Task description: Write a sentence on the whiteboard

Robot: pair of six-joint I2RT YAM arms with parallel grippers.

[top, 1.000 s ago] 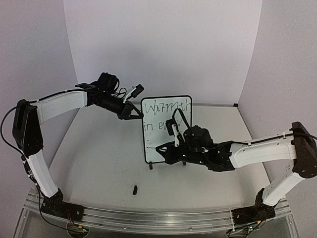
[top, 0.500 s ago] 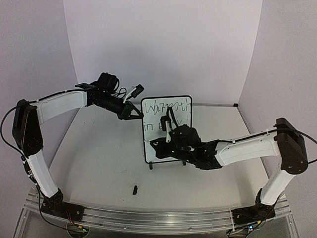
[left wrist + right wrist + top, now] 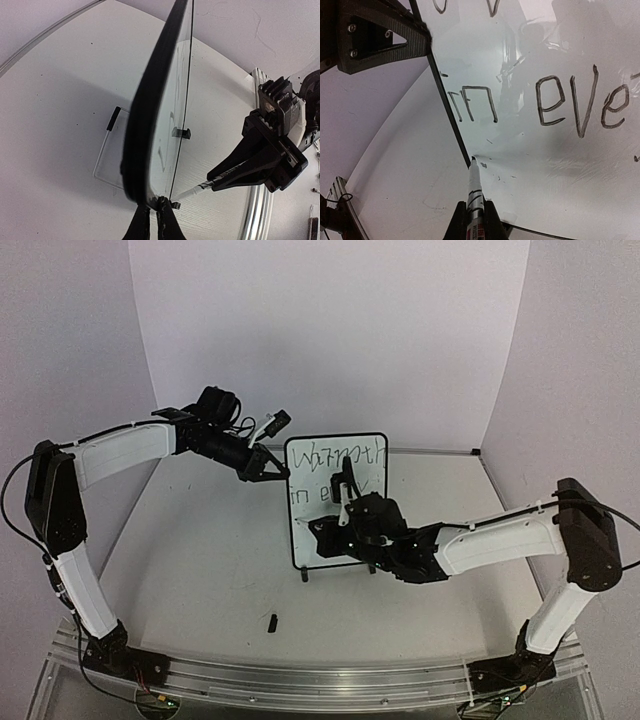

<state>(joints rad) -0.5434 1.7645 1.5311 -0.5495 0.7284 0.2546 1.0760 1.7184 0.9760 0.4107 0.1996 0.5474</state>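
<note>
The right end effector (image 3: 475,220) clamped a white marker (image 3: 474,192), its dark tip at the whiteboard (image 3: 545,160) just inside the black frame, below "in" of the sentence (image 3: 550,102). The left end effector (image 3: 385,40) stood against the frame's upper stretch, above the pale worktop (image 3: 405,170).

walls (image 3: 330,330): pale lilac | table (image 3: 200,560): white | near rail (image 3: 300,680): aluminium

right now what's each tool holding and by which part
The left tool pinches the whiteboard by its frame edge; the right tool grips the marker by its barrel.
</note>
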